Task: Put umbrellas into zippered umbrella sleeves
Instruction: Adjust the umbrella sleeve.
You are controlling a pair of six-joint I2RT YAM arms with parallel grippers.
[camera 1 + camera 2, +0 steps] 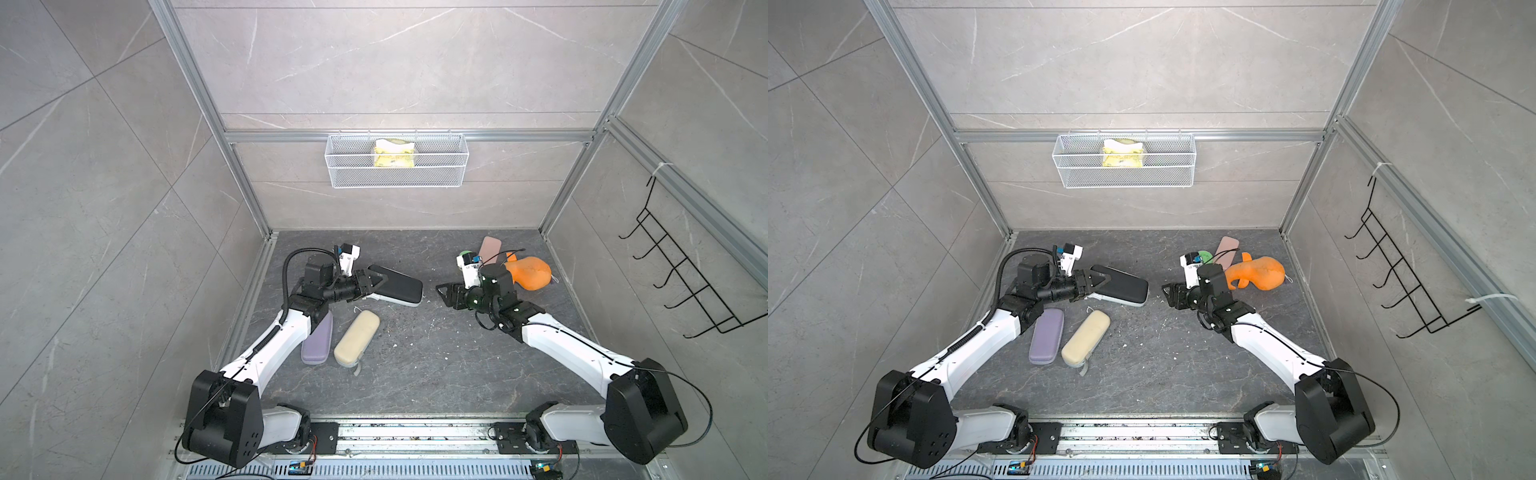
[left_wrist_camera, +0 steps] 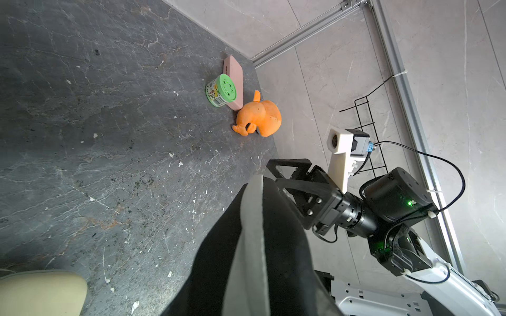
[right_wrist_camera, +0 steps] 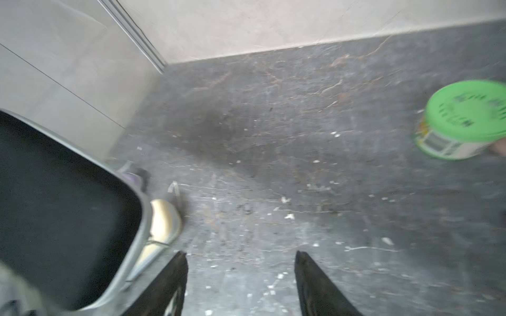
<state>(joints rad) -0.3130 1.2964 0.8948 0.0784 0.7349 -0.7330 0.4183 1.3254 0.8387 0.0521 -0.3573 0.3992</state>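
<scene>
Two of the three zippered umbrella sleeves lie on the dark floor. My left gripper (image 1: 376,283) is shut on the near-left end of the black sleeve (image 1: 401,286), whose grey rim shows along its edge; the sleeve fills the lower middle of the left wrist view (image 2: 282,246) and hides the jaws there. The lilac sleeve (image 1: 318,345) and the cream sleeve (image 1: 357,337) lie closed side by side nearer the front, the lilac one partly under my left arm. My right gripper (image 3: 241,262) hangs open over bare floor, a short way right of the black sleeve (image 3: 63,210), with nothing between its fingers. No umbrellas are in view.
An orange plush toy (image 1: 532,272), a flat pink case (image 1: 490,247) and a green-lidded jar (image 2: 221,90) sit at the back right behind my right arm. A wire basket (image 1: 397,178) hangs on the back wall. A black hook rack (image 1: 685,266) hangs on the right wall.
</scene>
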